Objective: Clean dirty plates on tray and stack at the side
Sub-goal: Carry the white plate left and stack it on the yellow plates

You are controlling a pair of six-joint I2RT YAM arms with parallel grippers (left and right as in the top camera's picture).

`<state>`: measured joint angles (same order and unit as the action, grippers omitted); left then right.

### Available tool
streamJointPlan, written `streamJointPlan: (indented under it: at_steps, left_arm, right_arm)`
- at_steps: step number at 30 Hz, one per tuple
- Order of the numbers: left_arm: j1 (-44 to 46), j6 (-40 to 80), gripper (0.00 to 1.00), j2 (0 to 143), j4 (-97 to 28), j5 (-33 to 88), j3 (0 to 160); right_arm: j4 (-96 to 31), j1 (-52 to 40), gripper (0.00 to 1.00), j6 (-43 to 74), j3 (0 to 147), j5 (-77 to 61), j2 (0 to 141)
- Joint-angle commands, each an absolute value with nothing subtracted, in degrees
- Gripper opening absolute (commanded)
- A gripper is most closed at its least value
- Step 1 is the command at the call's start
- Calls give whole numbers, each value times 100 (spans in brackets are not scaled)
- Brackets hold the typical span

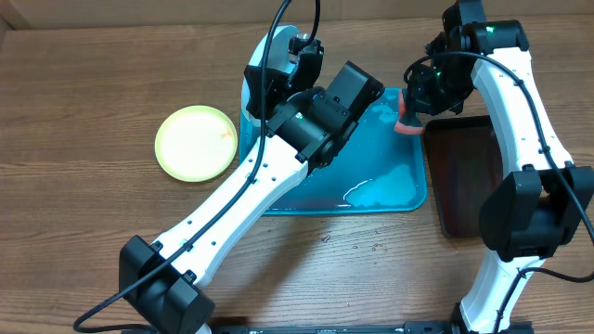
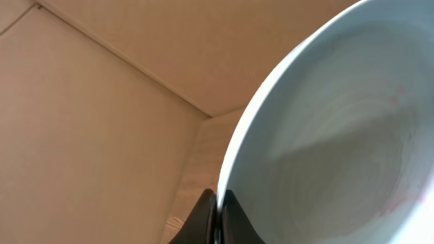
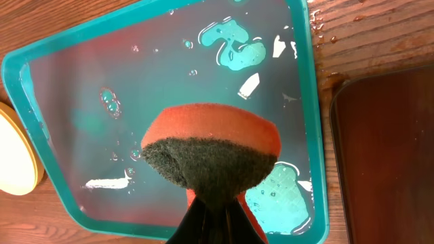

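My left gripper (image 2: 218,218) is shut on the rim of a pale blue plate (image 2: 325,135) and holds it tilted up; faint red marks show near the plate's right side. From overhead, this plate (image 1: 249,88) is over the far left end of the turquoise tray (image 1: 399,190), mostly hidden by the left arm. My right gripper (image 3: 217,220) is shut on an orange sponge (image 3: 210,146) with a dark scrub face, held above the wet tray (image 3: 313,102); overhead it (image 1: 406,122) is at the tray's far right edge. A yellow-green plate (image 1: 195,141) lies on the table left of the tray.
A dark glossy tray (image 1: 469,176) lies right of the turquoise tray and also shows in the right wrist view (image 3: 386,149). Water pools lie in the turquoise tray's near right corner (image 1: 380,190). Droplets dot the wooden table in front.
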<state>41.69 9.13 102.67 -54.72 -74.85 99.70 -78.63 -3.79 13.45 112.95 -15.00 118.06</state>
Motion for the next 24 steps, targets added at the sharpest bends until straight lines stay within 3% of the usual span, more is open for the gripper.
streamJointPlan:
  at_steps: [1, 9, 16, 24]
  left_arm:
    - [4278, 1118, 4, 10285, -5459, -7822, 10007]
    - [4289, 1186, 4, 10285, -5485, -7568, 10007]
    - [3879, 1684, 4, 10285, -6034, -5022, 10007]
    - [2425, 1699, 4, 10259, -6469, -2016, 10007]
  right_arm:
    - [-7854, -388, 4, 1323, 11439, -1503, 11679]
    - [-7859, -388, 4, 1321, 11439, -1503, 11679]
    - [-7865, -388, 4, 1321, 11439, -1500, 11679]
    - [-7861, -388, 4, 1313, 11439, -1500, 11679]
